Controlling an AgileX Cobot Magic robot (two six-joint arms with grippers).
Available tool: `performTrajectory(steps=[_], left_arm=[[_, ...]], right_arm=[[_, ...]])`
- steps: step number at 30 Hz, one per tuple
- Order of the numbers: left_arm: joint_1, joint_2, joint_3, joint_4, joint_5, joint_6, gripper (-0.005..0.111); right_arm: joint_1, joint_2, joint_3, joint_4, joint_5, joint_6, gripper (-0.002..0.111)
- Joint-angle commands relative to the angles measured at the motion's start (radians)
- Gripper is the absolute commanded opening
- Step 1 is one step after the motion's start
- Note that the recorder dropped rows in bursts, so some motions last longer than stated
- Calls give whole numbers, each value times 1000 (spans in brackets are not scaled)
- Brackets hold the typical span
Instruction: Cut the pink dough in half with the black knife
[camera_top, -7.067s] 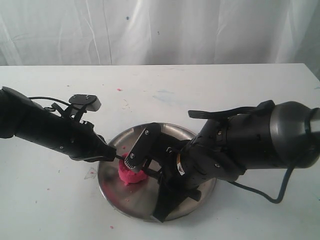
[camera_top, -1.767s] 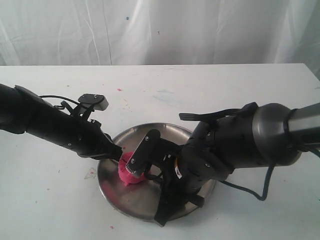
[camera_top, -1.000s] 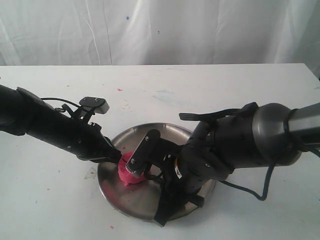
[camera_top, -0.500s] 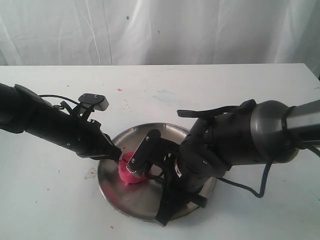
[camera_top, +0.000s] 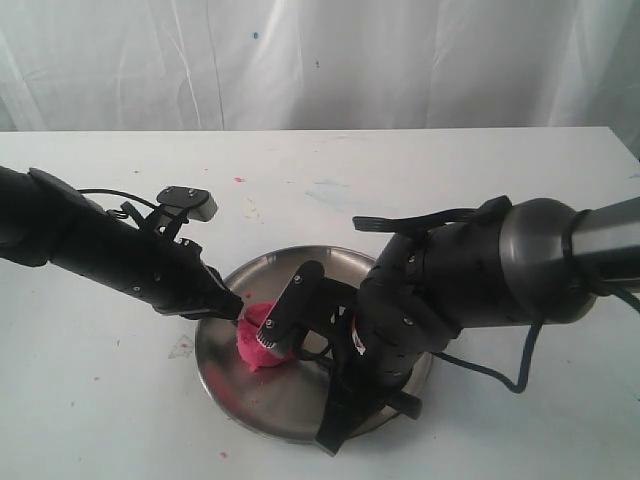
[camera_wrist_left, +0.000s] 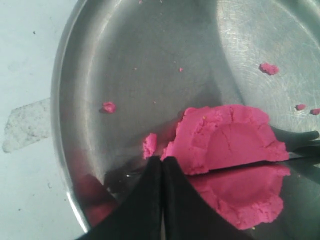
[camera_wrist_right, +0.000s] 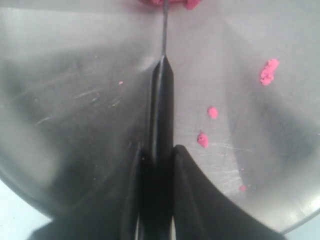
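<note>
The pink dough (camera_top: 252, 347) lies on the left side of the steel plate (camera_top: 262, 402). In the left wrist view the dough (camera_wrist_left: 230, 142) is a dented puck, and the black knife (camera_wrist_left: 235, 168) shows as a thin dark line pressed across its middle, with pink on both sides. My left gripper (camera_top: 234, 312) (camera_wrist_left: 161, 160) is shut with nothing in it, its tips touching the dough's edge. My right gripper (camera_wrist_right: 159, 150) is shut on the knife's handle (camera_wrist_right: 161, 100), and the blade runs away from it to the dough (camera_wrist_right: 175, 2). In the exterior view the right gripper hides only part of the knife.
Pink crumbs (camera_wrist_left: 269, 68) (camera_wrist_right: 268, 71) are scattered on the plate (camera_wrist_left: 125, 65) (camera_wrist_right: 75, 100). A scrap of clear tape (camera_top: 182, 347) sticks to the white table left of the plate. The right arm's cable (camera_top: 500, 385) trails on the table. A white curtain hangs behind.
Since the earliest frame my left gripper has moved right, up against the dough. Over the last second the right arm has shifted only slightly toward the front, knife still in the dough.
</note>
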Motion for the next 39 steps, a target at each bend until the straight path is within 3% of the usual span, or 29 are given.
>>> performTrajectory(steps=[1,23,28,39], left_arm=[[-7,-10,7,-7,13,4,0],[-7,-10,7,-7,13,4,0],[-7,-10,7,-7,13,4,0],[-7,-10,7,-7,13,4,0]], right_arm=[[-1,-2,-2,-10,8,3,5],[-1,21,-2,-10,14,-5,5],[-1,21,-46,-10,120,-23,5],[-1,25,-55,-6,167,-49,5]])
